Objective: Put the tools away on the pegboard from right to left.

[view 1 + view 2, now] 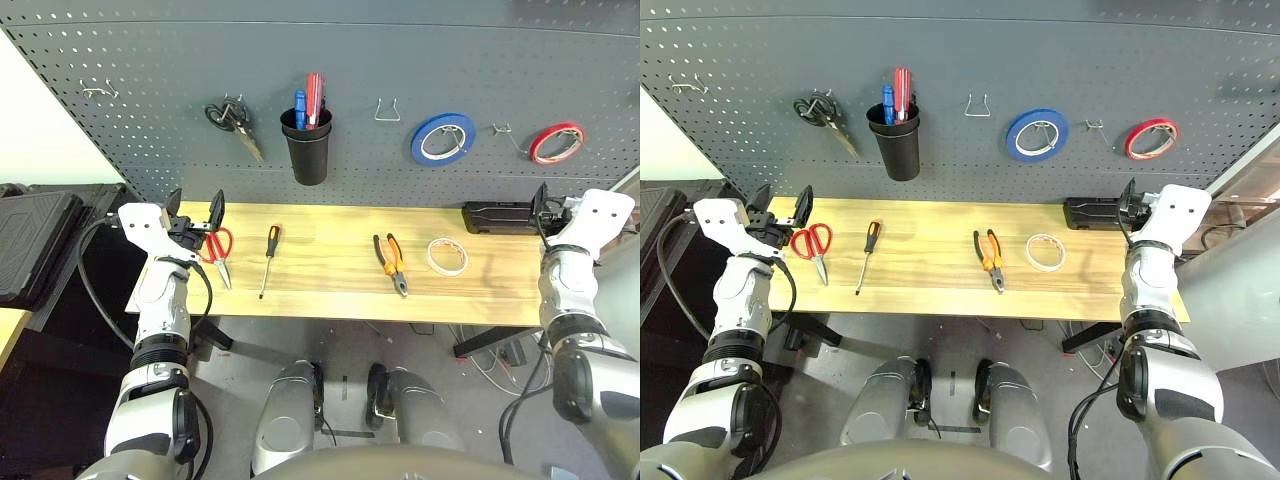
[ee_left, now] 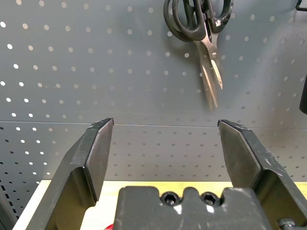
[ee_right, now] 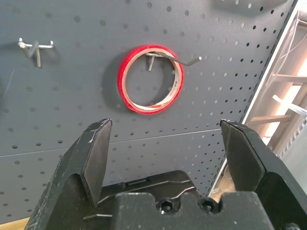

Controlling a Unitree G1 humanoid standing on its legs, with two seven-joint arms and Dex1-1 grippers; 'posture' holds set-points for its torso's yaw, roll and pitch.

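On the wooden table [image 1: 320, 295] four tools lie in a row: a white tape roll [image 1: 447, 256] at the right, then orange-and-black pliers [image 1: 391, 264], an orange-and-black screwdriver [image 1: 268, 258] and red-handled scissors [image 1: 219, 252]. Behind them rises the dark grey pegboard [image 1: 150, 120]. My left gripper [image 1: 195, 210] hovers open and empty well above the red scissors' handles, facing the board. Over the table's right end my right gripper [image 3: 165, 125] is open and empty, pointing at the board under a red tape roll [image 3: 151, 79].
Hanging on the board are black-handled scissors [image 1: 233, 122], a black cup [image 1: 306, 145] holding pens, a blue tape roll [image 1: 443, 138] and the red roll [image 1: 557, 142]. Bare hooks [image 1: 388, 108] [image 1: 98, 92] [image 1: 505, 130] stick out. A black box [image 1: 497, 216] sits at the table's back right.
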